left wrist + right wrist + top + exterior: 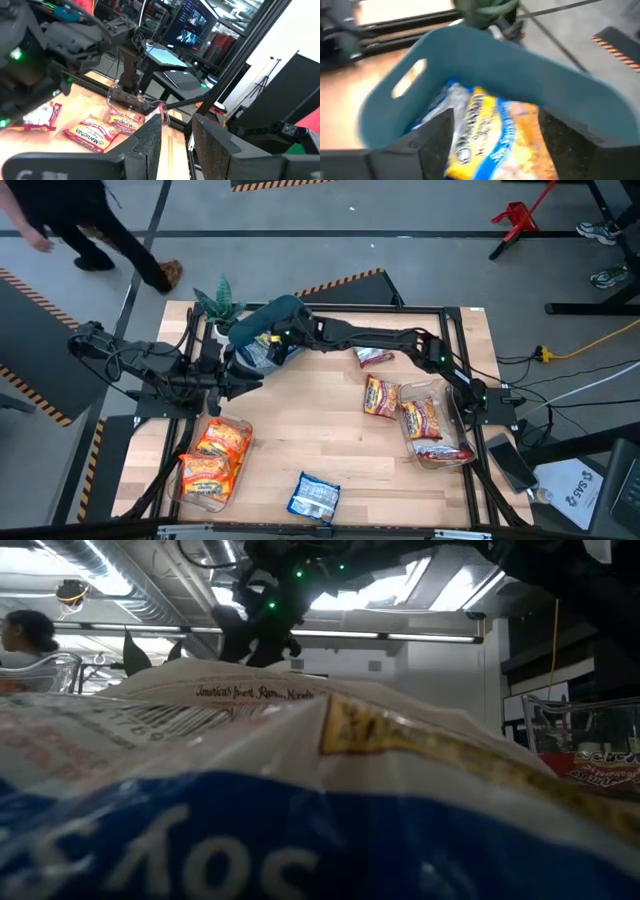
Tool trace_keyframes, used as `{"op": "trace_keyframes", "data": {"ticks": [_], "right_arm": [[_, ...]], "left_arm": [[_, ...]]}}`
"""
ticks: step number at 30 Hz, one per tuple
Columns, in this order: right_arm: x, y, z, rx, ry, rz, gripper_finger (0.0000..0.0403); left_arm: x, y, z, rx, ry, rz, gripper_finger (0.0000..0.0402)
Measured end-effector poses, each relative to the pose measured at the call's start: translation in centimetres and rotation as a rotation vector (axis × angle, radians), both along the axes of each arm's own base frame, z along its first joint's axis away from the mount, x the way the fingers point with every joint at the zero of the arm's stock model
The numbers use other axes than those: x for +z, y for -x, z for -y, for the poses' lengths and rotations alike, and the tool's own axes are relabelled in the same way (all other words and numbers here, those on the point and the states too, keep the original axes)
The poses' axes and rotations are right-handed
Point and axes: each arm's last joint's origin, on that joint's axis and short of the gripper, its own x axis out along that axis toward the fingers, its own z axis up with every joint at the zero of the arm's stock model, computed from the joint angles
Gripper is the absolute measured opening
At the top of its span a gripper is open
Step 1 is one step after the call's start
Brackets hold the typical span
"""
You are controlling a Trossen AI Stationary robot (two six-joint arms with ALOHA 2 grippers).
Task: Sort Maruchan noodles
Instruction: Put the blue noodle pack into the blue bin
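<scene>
A teal bin (283,310) (485,55) stands at the table's far side, left of centre. My right gripper (268,342) (495,116) reaches across the table into it, open. A blue-and-yellow Maruchan packet (480,130) lies in the bin between the fingers. My left gripper (238,380) (177,120) hovers just left of the bin, pointing level, its fingers a little apart with nothing between them. Orange packets (215,455) fill a clear tray (192,492) at the near left. Red packets (425,420) lie in a clear tray (452,412) on the right. My right gripper has the blue-and-yellow packet (470,145) between its two fingers (427,150), which slant down into the bin. The view is blurred, and whether the fingers touch the packet cannot be told.
Loose packets lie on the wood: a blue-white one (315,496) (300,820) at the near edge, a red-white one (375,357) behind the centre, and an orange-red one (380,395) beside the right tray. A small green plant (215,302) stands far left. A person (70,225) walks past beyond the table.
</scene>
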Motion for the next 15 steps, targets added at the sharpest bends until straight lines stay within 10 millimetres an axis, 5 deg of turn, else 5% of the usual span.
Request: {"op": "trace_keyframes", "data": {"ticks": [15], "right_arm": [[-8.1, -2.4, 0.1, 0.096, -0.131, -0.049, 0.0031]], "left_arm": [[-0.3, 0.0, 0.0, 0.027, -0.019, -0.03, 0.0105]]}}
